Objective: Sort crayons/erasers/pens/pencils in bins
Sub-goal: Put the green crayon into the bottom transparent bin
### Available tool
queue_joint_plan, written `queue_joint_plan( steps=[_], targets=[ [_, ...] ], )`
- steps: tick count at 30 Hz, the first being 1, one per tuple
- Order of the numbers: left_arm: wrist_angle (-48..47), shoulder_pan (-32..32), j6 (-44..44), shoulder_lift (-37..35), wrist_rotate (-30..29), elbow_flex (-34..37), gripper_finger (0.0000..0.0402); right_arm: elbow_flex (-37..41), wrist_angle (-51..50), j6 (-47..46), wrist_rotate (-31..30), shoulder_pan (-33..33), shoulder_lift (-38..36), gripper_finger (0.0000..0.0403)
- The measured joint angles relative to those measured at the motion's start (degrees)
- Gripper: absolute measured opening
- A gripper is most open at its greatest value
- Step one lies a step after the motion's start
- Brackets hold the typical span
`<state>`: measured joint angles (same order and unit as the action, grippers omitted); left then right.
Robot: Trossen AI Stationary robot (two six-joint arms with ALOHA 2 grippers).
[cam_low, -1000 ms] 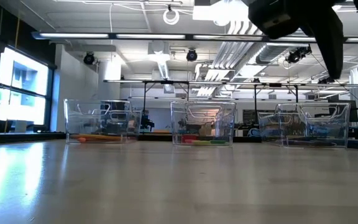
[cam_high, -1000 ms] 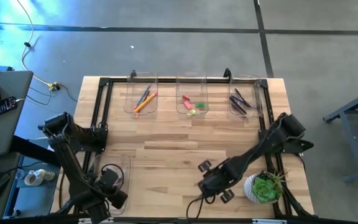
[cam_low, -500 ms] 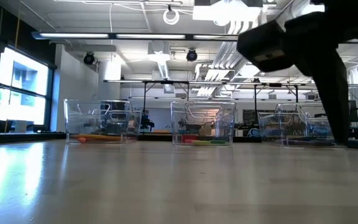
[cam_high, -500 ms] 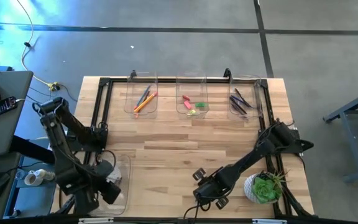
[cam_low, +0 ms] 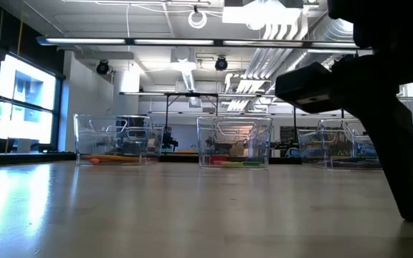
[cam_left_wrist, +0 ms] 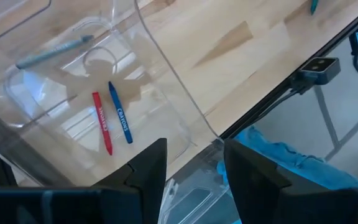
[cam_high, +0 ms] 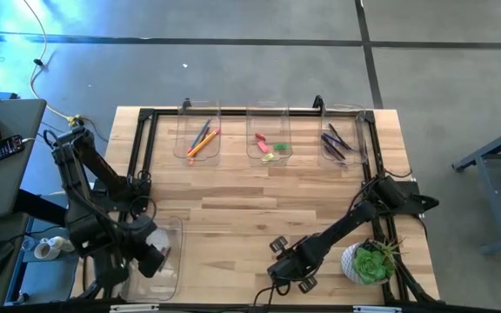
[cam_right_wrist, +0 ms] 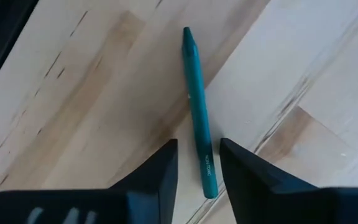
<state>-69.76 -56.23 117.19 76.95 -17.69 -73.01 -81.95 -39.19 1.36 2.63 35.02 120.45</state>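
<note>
A teal crayon (cam_right_wrist: 196, 106) lies flat on the bare wood near the table's front edge. My right gripper (cam_right_wrist: 197, 171) (cam_high: 283, 266) is open and low over it, one finger on either side of the crayon's end nearest the wrist; I see no touch. In the low view one right finger (cam_low: 406, 204) reaches down to the tabletop. My left gripper (cam_left_wrist: 194, 168) (cam_high: 149, 256) is open and empty above the near-left clear bin (cam_high: 170, 228), in which a red crayon (cam_left_wrist: 102, 122), a blue crayon (cam_left_wrist: 120, 120) and a grey-blue stick (cam_left_wrist: 55, 51) lie flat.
Three clear bins stand along the far edge: one with orange and blue pencils (cam_high: 200, 139), one with small erasers (cam_high: 270, 146), one with dark pens (cam_high: 337, 143). A green potted plant (cam_high: 368, 263) stands close to the right arm at the near right. Black frame rails run along the table's sides.
My right gripper has gone toward the table's near edge and a little to the left, and has come down until a finger reaches the tabletop over the teal crayon. My left arm has folded back toward the table's left edge, its gripper staying over the near-left bin.
</note>
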Motion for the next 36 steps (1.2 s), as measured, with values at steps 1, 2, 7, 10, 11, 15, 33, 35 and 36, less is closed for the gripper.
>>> queue_joint_plan(
  steps=[1, 2, 7, 10, 11, 15, 33, 35, 36],
  targets=[
    [0.0, 0.0, -0.43, -0.17, -0.07, 0.0, 0.0147, 0.0, 0.02, -0.48, -0.02, -0.02, 0.06, 0.0105],
    [0.0, 0.0, -0.71, -0.35, -0.08, 0.0, 0.0147, 0.02, 0.06, -0.99, -0.02, -0.02, 0.09, 0.0098],
    [0.05, 0.0, -1.48, -1.02, 0.25, -0.02, 0.0143, 0.1, -0.19, -1.37, -0.03, -0.22, 0.17, 0.0063],
    [0.2, 0.0, -1.47, -1.54, 0.76, -0.02, 0.0141, 0.11, -0.23, -1.39, 0.37, -0.39, 0.21, 0.0035],
    [0.22, 0.0, -1.47, -1.69, 0.83, -0.02, 0.014, 0.11, -0.25, -1.37, 0.37, -0.38, 0.21, 0.0024],
    [0.22, 0.0, -2.2, -2.56, 0.89, -0.04, 0.0137, 0.17, -0.27, -1.44, 0.87, -0.39, 0.24, 0.0008],
    [10.03, 0.0, -27.43, -3.61, -12.13, -0.07, 0.0135, -3.41, -0.36, -9.32, 3.19, -1.45, -4.07, 0.0002],
    [11.84, -0.01, -32.24, -3.48, -14.91, -0.07, 0.0135, -4.44, -0.45, -10.43, 1.78, -1.88, -4.62, 0.0002],
    [12.47, 0.0, -34.58, -3.36, -16.21, -0.07, 0.0135, -5.12, -0.44, -10.98, 0.66, -2.07, -4.79, 0.0002]
  ],
)
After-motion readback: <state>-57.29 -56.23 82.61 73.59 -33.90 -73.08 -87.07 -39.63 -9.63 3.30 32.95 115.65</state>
